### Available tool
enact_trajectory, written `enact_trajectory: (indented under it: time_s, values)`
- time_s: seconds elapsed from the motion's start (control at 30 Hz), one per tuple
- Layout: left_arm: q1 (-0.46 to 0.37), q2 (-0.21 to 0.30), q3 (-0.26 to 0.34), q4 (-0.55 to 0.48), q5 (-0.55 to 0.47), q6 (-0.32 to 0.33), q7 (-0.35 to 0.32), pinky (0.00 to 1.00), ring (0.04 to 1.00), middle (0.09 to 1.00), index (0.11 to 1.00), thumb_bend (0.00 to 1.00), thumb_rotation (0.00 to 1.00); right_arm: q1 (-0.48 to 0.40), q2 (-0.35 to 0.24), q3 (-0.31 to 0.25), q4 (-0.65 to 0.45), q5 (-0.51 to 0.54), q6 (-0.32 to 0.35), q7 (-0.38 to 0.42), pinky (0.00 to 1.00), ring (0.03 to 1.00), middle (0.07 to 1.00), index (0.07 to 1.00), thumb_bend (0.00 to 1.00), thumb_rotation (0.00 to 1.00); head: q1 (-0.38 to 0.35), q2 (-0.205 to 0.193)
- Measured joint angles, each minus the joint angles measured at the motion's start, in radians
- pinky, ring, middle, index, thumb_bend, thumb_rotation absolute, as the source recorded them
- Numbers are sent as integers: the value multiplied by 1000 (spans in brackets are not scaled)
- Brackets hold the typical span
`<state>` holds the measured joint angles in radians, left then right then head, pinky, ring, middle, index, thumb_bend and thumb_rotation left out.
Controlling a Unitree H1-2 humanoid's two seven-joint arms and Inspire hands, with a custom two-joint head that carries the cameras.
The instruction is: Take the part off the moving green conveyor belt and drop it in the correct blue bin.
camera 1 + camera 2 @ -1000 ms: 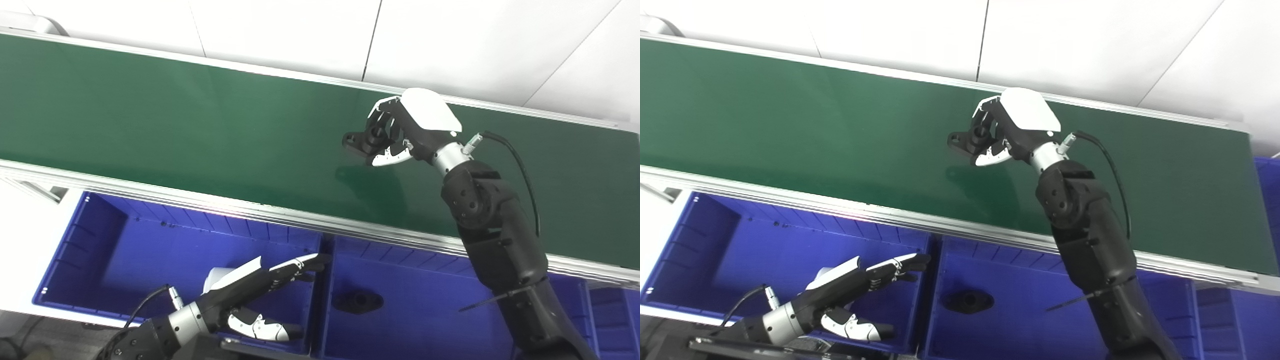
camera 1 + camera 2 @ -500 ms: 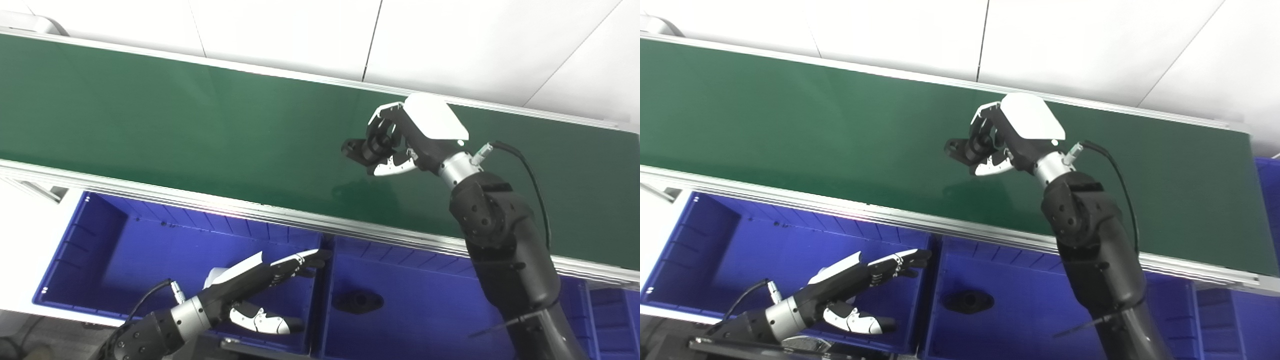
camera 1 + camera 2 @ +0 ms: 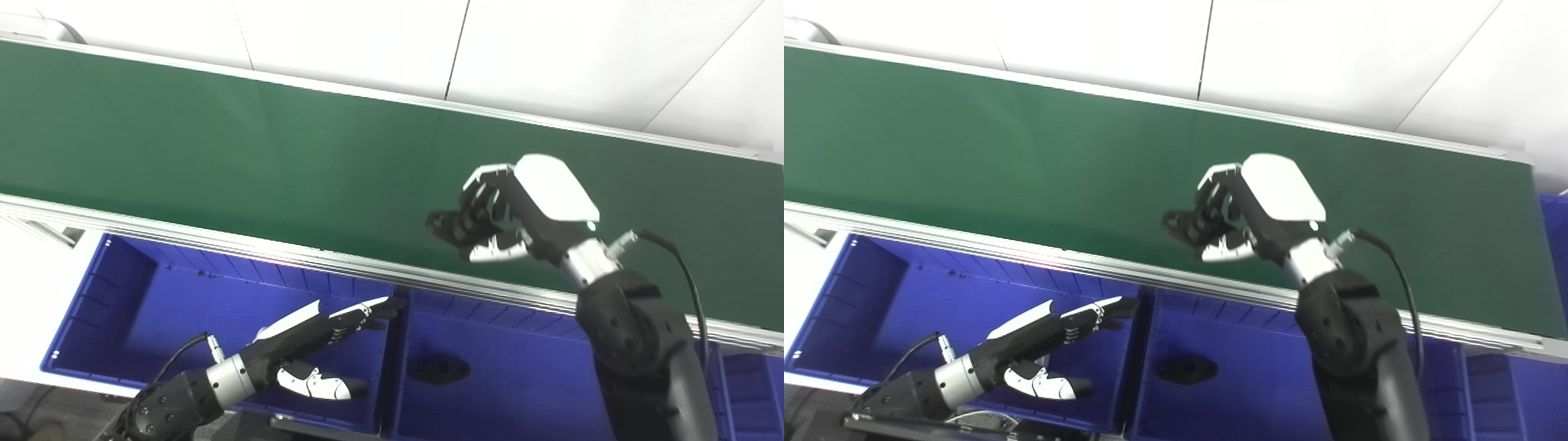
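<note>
The right hand (image 3: 520, 214), black with a white shell over its back, is curled around a small black flanged part (image 3: 450, 225), its fingers (image 3: 484, 202) wrapped over the top and the white-tipped thumb pressed in from below. One end of the part juts out to the left of the grasp. Hand and part hang above the near half of the long dark green conveyor belt (image 3: 245, 153), close to the silver aluminium rail (image 3: 306, 254) that runs along the belt's front edge. Below that rail stands a row of deep blue plastic bins. In the middle blue bin (image 3: 520, 380), which lies below and mostly to the right of the held part, a second black flanged part (image 3: 440, 369) rests flat on the floor. The left hand (image 3: 306, 361) hovers over the large left blue bin (image 3: 122, 294), holding nothing, its fingers stretched straight and pointing toward the divider between the two bins, the thumb spread well away beneath them. A white panelled wall (image 3: 551, 55) rises behind the belt.
</note>
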<state>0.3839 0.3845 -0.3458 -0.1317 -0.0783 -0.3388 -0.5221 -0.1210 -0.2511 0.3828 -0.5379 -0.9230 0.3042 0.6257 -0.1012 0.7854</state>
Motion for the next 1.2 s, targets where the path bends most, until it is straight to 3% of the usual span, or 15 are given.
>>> enact_trajectory:
  time_s: [0.3, 0.37, 0.7, 0.93, 1.2]
  values:
    - [-6, 6, 9, 0, -7, -1, -5, 941, 977, 995, 969, 288, 460, 84, 6, -27, -105, -9, 0, 79, 324, 440, 541, 514, 495, 0, 2, 3]
    - [-7, 9, 11, -3, -7, -2, -5, 952, 984, 998, 972, 295, 462, 98, 8, -33, -120, -13, 0, 97, 340, 421, 493, 544, 496, 0, 3, 5]
    - [-9, 13, 27, -3, -24, -3, -7, 956, 986, 1000, 975, 264, 476, 238, 35, -50, -189, -22, 0, 132, 399, 421, 466, 547, 499, 0, 2, 12]
    - [-10, 18, 38, -25, -46, -2, -22, 962, 990, 1000, 976, 262, 468, 361, 68, -33, -170, -13, -19, 50, 328, 432, 508, 542, 495, 0, -2, 18]
    - [-10, 20, 46, -30, -65, -2, -34, 978, 997, 999, 974, 278, 501, 451, 67, 2, -119, -10, -61, -60, 327, 434, 505, 547, 495, 0, -5, 20]
